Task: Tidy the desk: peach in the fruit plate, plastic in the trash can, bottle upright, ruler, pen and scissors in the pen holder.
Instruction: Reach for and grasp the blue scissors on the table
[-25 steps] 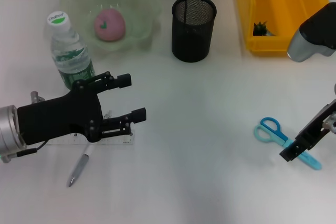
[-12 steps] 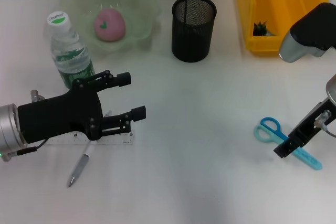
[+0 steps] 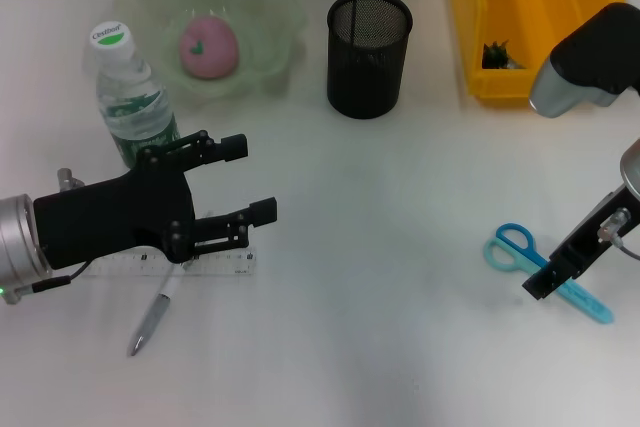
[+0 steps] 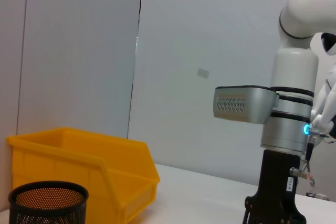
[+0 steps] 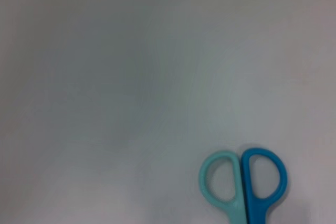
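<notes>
Right gripper (image 3: pixel 548 284) low over blue-and-teal plastic-handled scissors (image 3: pixel 520 250) lying flat on white desk (image 3: pixel 400 247); finger state impossible to tell. Light, stiff, thin: best pinched across the blades near the pivot. Left gripper (image 3: pixel 250 179) spread open above clear plastic ruler (image 3: pixel 215 265).

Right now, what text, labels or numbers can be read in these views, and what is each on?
Bottle cap: green brand print, too small to read.
Bottle label: green and white print, illegible.
Ruler: scale marks and numerals too fine to read.
Small sticker on the right arm, seen from the left wrist: unreadable.
Nothing else carries text.
</notes>
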